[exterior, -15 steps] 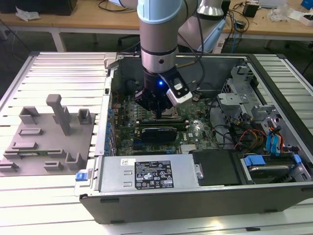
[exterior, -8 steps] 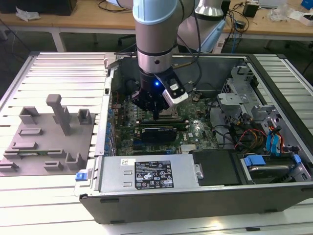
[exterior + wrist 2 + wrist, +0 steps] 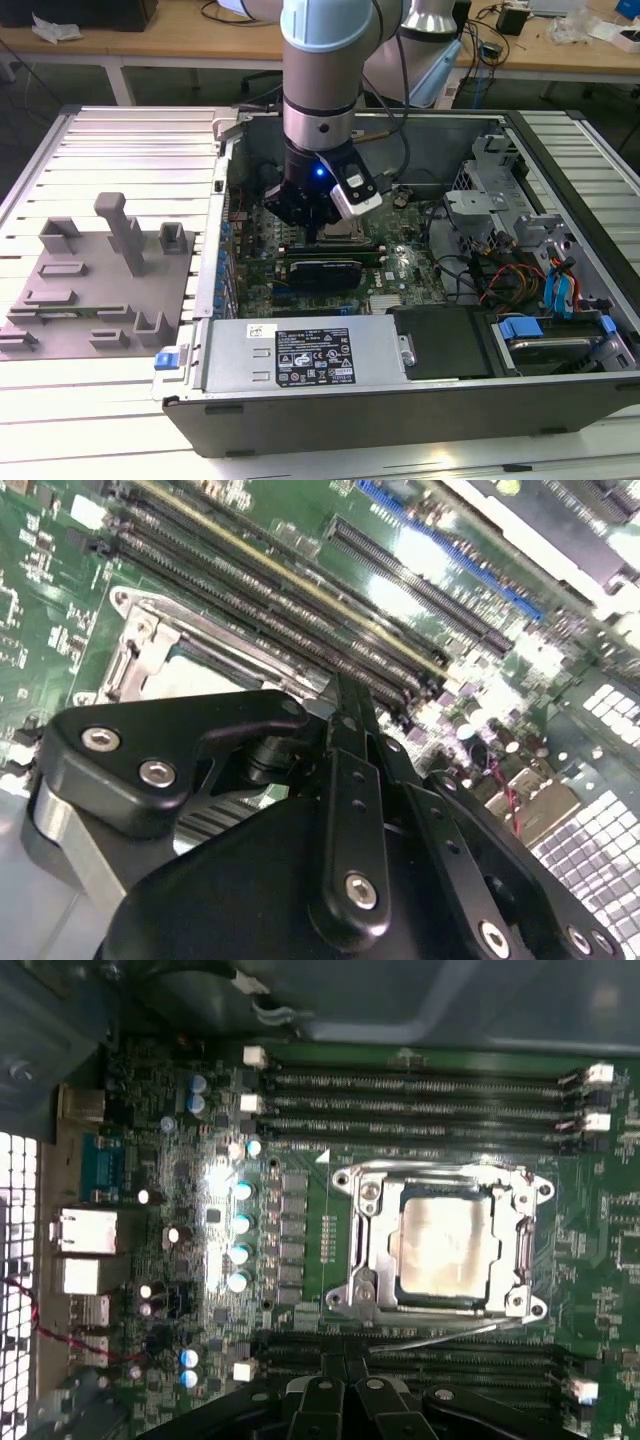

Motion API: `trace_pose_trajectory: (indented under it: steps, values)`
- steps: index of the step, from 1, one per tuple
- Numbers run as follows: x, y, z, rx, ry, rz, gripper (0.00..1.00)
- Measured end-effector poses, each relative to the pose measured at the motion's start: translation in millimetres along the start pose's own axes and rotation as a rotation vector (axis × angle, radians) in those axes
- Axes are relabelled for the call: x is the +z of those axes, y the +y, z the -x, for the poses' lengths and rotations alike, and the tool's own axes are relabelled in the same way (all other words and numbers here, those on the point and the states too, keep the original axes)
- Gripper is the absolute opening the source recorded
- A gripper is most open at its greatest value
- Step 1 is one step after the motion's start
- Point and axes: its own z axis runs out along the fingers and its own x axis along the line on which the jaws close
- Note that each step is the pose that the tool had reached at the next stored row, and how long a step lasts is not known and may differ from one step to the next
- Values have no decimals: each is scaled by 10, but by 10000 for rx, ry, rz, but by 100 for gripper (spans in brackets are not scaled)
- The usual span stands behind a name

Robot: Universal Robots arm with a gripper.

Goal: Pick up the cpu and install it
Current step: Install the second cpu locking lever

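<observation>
Black hand (image 3: pixel 345 1395) poised low over board (image 3: pixel 300 1210), fingers seemingly together and holding nothing. Cpu (image 3: pixel 445 1245) seated in socket frame (image 3: pixel 440 1175), just beyond fingertips. Installing step apparently at placement's end; seating and frame latch probably still needing confirmation.

Slatted metal table carrying an opened computer case and a grey fixture

A pale slatted metal table (image 3: pixel 100 135) is seen in the exterior view, and two things are set directly on it. An open computer case (image 3: pixel 420 400) is laid flat over the middle and the exterior view's right, its interior turned upward. A grey plastic fixture plate (image 3: pixel 95 290) with raised blocks and one upright post is placed on the slats toward the exterior view's left, just beside the case wall. Wooden benches (image 3: pixel 150 45) are seen behind the table.
</observation>
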Motion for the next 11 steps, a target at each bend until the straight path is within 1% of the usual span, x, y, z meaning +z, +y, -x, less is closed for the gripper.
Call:
trace_pose_trajectory:
  steps: [1,3,6,9,11]
  values:
    - [5,0,2,1,-3,39,11]
    - [15,0,9,8,-5,77,11]
    - [58,-5,23,217,-7,81,11]
    - [81,-7,47,482,-9,80,11]
    - [86,-7,52,517,-10,81,11]
